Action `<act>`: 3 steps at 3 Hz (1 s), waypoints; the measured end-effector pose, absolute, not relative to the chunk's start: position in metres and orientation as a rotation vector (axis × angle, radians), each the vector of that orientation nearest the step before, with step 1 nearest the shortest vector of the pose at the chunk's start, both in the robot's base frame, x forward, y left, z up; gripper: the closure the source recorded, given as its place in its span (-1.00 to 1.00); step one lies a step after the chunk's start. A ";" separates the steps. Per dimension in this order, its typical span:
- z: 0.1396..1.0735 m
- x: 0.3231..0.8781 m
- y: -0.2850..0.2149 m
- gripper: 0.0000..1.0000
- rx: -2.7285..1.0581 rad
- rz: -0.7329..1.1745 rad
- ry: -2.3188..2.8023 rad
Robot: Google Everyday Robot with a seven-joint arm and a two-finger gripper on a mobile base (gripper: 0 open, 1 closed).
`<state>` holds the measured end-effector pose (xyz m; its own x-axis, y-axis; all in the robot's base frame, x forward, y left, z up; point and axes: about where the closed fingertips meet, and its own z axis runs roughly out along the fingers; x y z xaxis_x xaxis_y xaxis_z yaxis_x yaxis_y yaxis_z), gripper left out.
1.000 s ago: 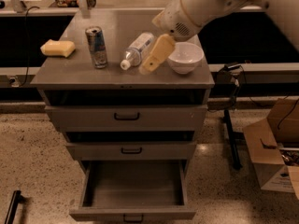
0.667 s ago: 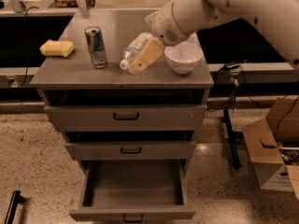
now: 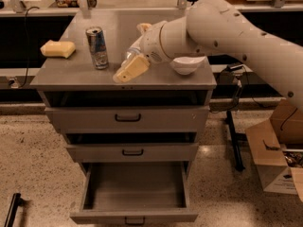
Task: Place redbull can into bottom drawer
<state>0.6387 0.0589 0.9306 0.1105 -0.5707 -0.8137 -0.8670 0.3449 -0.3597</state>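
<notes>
— Where has your gripper got to?

— My gripper point(image 3: 129, 71) has swung left across the cabinet top point(image 3: 71, 74), away from the bowl point(image 3: 187, 64). It hangs low near the front edge, right of the can point(image 3: 97, 48), not touching. It is spread open.

— And the can?

— Upright, left of me, the sponge point(image 3: 57, 48) further left. The bottom drawer point(image 3: 135, 216) stands pulled out below.

— Room to move?

— Bare top lies between us. The front edge is close, so I judge a level sideways reach safest.
</notes>
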 end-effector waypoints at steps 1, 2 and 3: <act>0.939 0.646 0.062 -1.00 -1.306 0.339 1.551; 0.938 0.647 0.067 -1.00 -1.299 0.346 1.541; 0.938 0.655 0.075 -1.00 -1.214 0.383 1.497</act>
<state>0.6549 0.0746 0.9376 0.1438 -0.4716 -0.8700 -0.8316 0.4190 -0.3646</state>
